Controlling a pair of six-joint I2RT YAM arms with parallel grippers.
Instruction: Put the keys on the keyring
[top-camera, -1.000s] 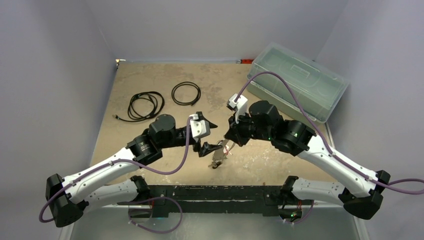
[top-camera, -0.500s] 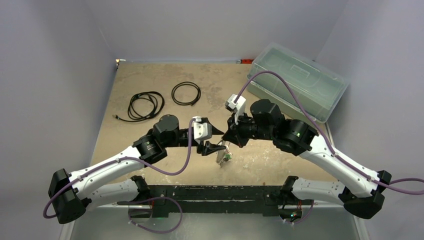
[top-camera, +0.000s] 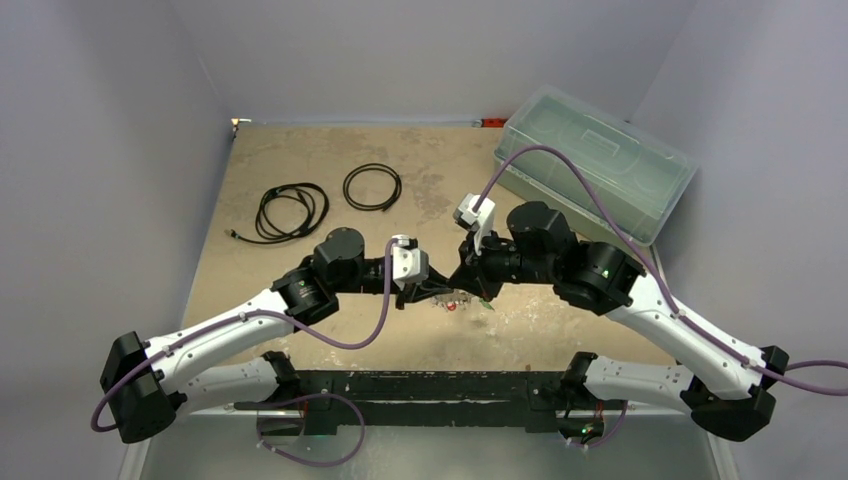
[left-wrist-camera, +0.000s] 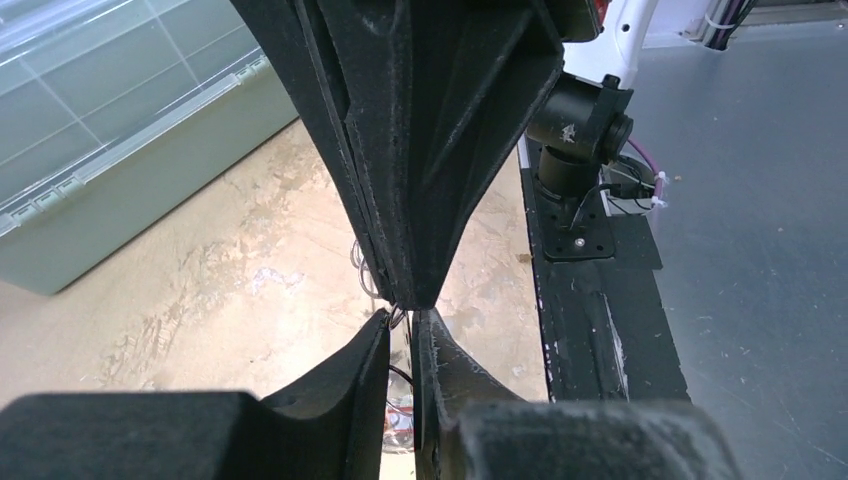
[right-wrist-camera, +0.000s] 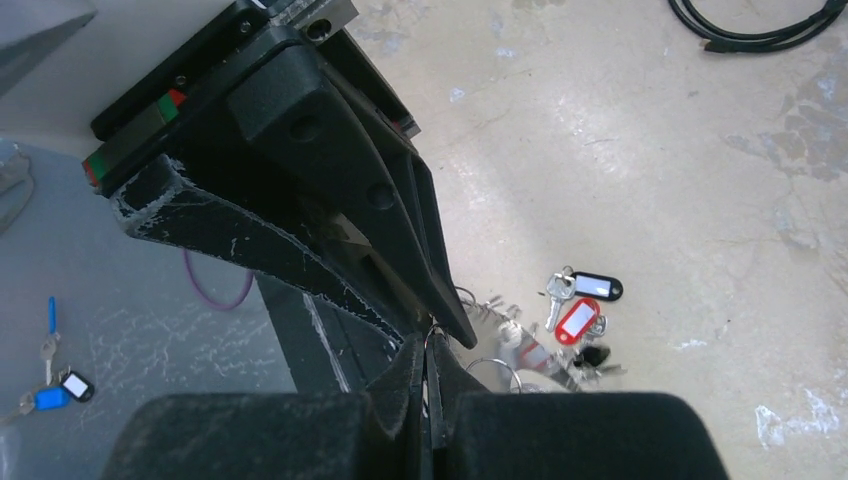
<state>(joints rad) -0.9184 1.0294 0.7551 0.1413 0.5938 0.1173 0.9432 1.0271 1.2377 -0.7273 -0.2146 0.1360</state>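
My two grippers meet tip to tip above the table's near middle. The right gripper is shut on a thin wire loop of the keyring. A blurred bunch of keys hangs from it. The left gripper faces it, its jaws drawn to a narrow slit with the ring's wire between their tips. On the table below lie loose keys, one with a red tag and one with a black tag.
A clear lidded bin stands at the back right. Two black cable coils lie at the back left. The black base rail runs along the near edge. A blue-tagged key lies on the grey floor beyond it.
The left gripper moved right to meet the right gripper and closed from wide open to a slit. The key bunch, hanging low before, now sits higher between the two grippers.
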